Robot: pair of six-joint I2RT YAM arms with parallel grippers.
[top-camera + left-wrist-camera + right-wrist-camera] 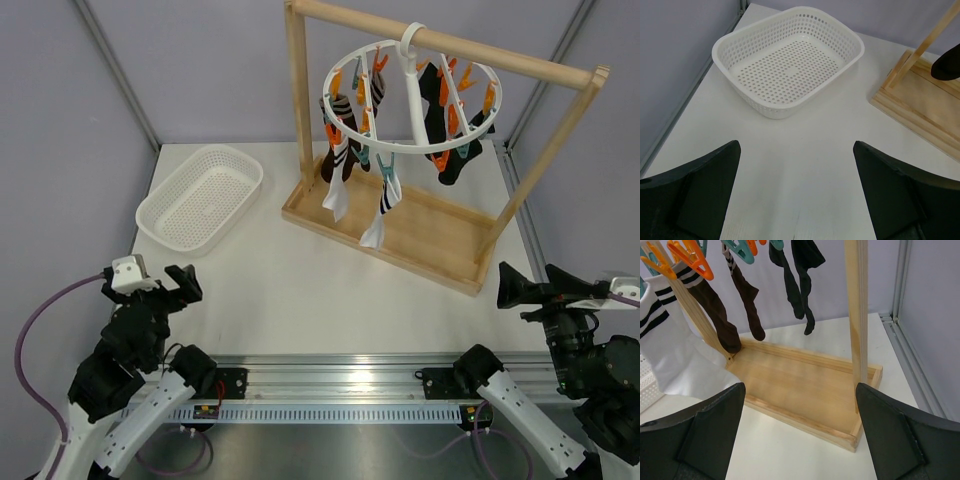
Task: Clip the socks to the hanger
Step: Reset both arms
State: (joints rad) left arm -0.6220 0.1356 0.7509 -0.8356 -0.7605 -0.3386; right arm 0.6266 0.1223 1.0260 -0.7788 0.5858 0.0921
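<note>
The round white hanger (412,88) hangs by its hook from the wooden stand's top bar. Several socks dangle from its orange and teal clips: white striped socks (381,212) at the front, black and dark brown ones (441,118) behind. In the right wrist view a white striped sock (665,347), brown socks (715,310) and black socks (800,280) hang over the stand's base. My left gripper (178,286) is open and empty at the near left; its fingers (700,192) frame bare table. My right gripper (522,287) is open and empty at the near right.
A white mesh basket (200,197) stands empty at the left back and also shows in the left wrist view (790,60). The wooden stand (400,225) has a tray base and two uprights (856,315). A metal rail runs along the table's right edge.
</note>
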